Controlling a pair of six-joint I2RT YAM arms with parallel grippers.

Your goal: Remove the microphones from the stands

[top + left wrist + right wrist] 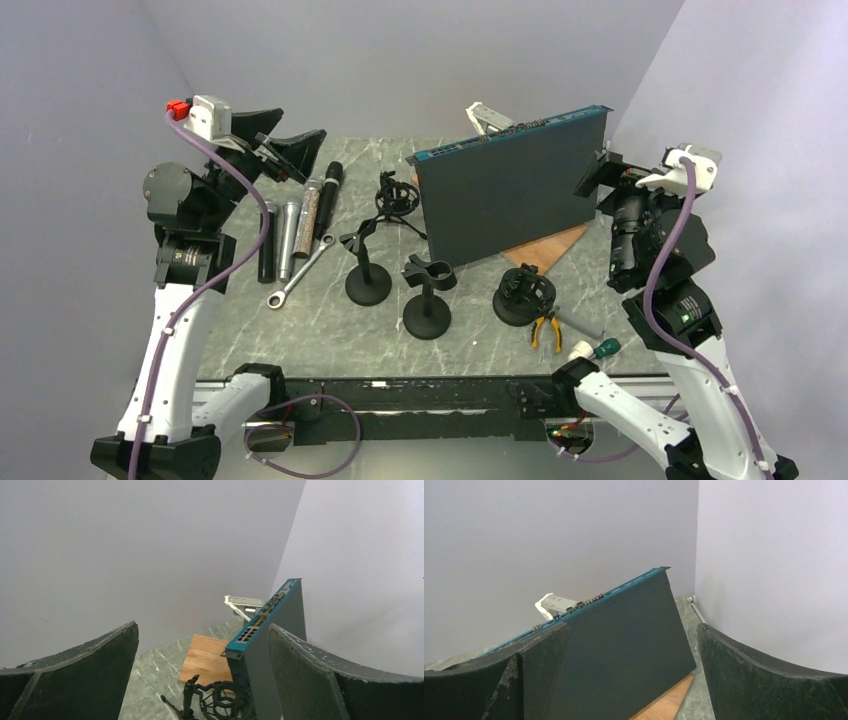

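Observation:
Several microphones (300, 225) lie flat side by side at the table's left. Two black round-base stands (368, 268) (428, 298) are in the middle; their clips hold nothing. A shock-mount stand (397, 197) is behind them and shows low in the left wrist view (220, 700). Another shock mount (523, 295) sits to the right. My left gripper (295, 135) (202, 627) hangs open in the air above the microphones' far ends, empty. My right gripper (593, 172) (633, 630) is open and empty, raised beside the right end of the upright panel.
A blue-edged network switch (505, 190) (624, 645) stands on edge across the back, resting on a wooden board (548, 248) (207, 657). A wrench (300, 272) lies by the microphones. Yellow-handled pliers (545, 328) and a green screwdriver (600, 348) lie front right. A white bracket (490, 115) is behind the switch.

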